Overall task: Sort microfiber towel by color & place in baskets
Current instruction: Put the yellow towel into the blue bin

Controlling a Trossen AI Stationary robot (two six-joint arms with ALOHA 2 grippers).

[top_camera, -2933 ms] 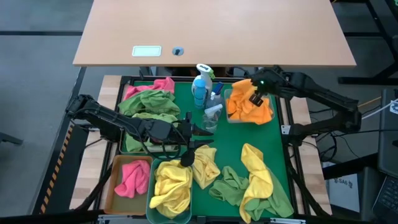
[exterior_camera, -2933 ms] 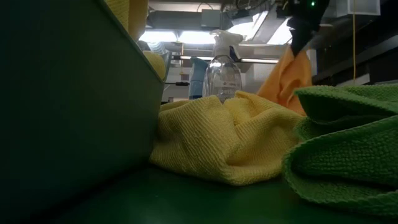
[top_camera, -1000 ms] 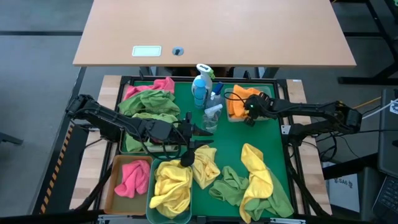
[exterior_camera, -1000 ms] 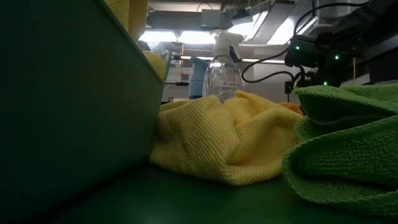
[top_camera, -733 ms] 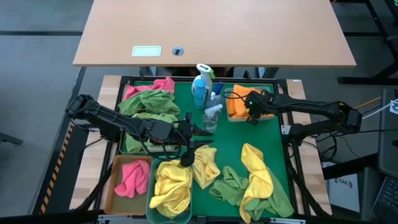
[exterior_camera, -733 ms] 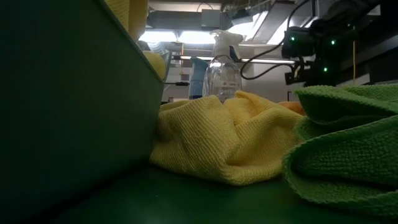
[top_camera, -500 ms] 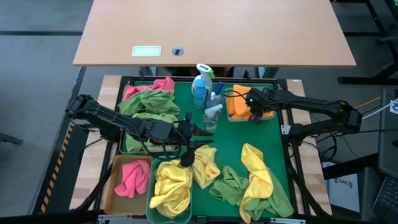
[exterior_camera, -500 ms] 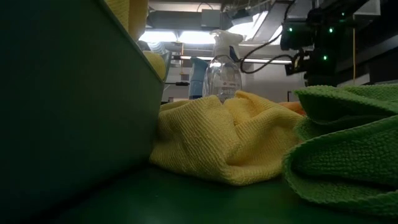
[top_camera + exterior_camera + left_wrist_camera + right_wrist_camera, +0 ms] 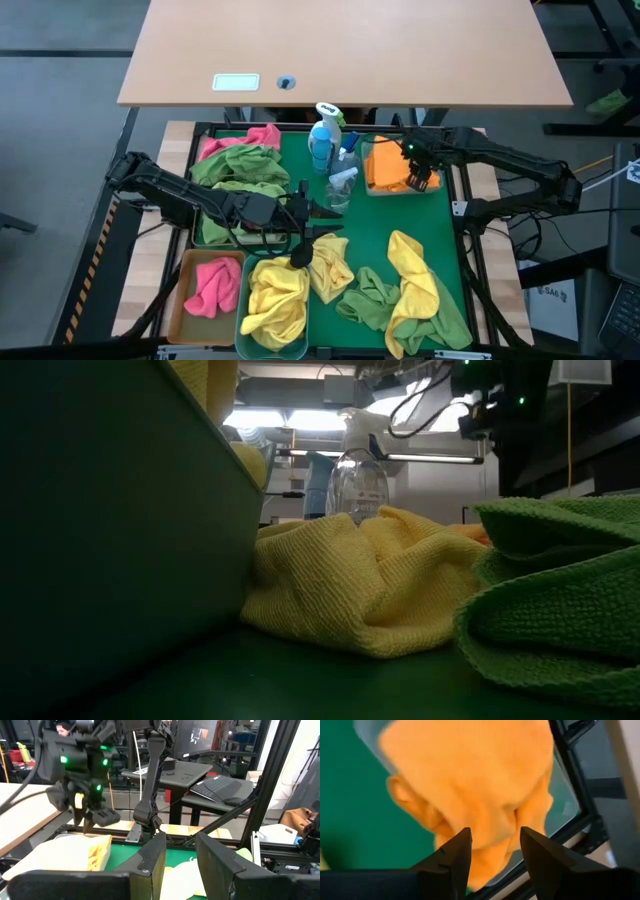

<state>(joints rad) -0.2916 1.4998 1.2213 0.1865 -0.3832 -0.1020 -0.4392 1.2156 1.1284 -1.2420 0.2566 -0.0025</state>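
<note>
Orange towel (image 9: 388,166) in clear basket (image 9: 441,186)

Orange towel (image 9: 385,167) heaped in the clear basket (image 9: 440,186); pink towel (image 9: 212,284) in the amber basket (image 9: 180,300); yellow towel (image 9: 272,300) fills the teal basket (image 9: 242,340).

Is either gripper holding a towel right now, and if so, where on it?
The right gripper holds nothing: it is open above the orange towel in the clear basket. The left gripper sits over the yellow towels; it holds nothing either.

Four baskets (image 9: 207,285), several spray bottles (image 9: 322,142) (towels too bunched to count).
</note>
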